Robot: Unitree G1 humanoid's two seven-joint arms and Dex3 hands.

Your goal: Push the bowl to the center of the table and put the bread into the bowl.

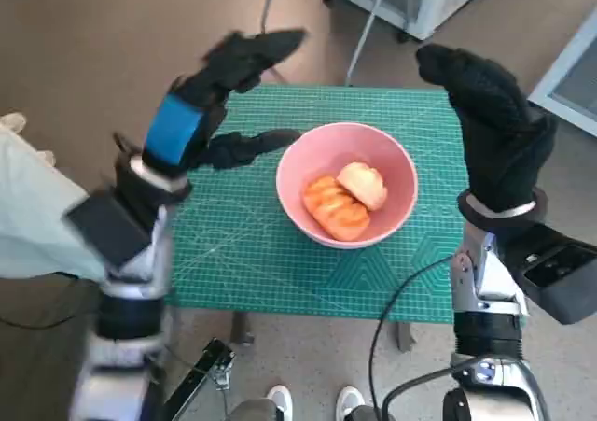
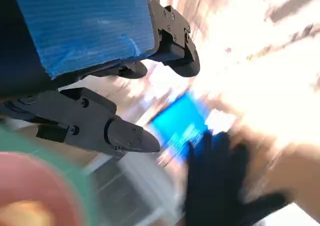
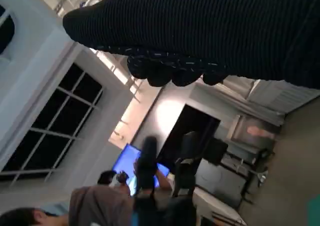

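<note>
A pink bowl (image 1: 392, 164) stands near the middle of the green mat (image 1: 252, 253) in the head view. Inside it lie an orange-brown piece of bread (image 1: 336, 208) and a paler piece (image 1: 364, 185). My left hand (image 1: 219, 90) is raised above the table to the left of the bowl, fingers spread, holding nothing. My right hand (image 1: 490, 122) is lifted to the right of the bowl, fingers together and extended, empty. The left wrist view is blurred; it shows my left hand's fingers (image 2: 112, 128), the bowl's edge (image 2: 35, 186) and the gloved right hand (image 2: 220, 186).
The mat covers a small table whose near edge (image 1: 308, 314) lies just above a cable (image 1: 392, 318) and a person's feet (image 1: 312, 404). White metal furniture (image 1: 410, 1) stands beyond the table. People (image 3: 100, 201) and a blue screen (image 3: 127, 163) show in the right wrist view.
</note>
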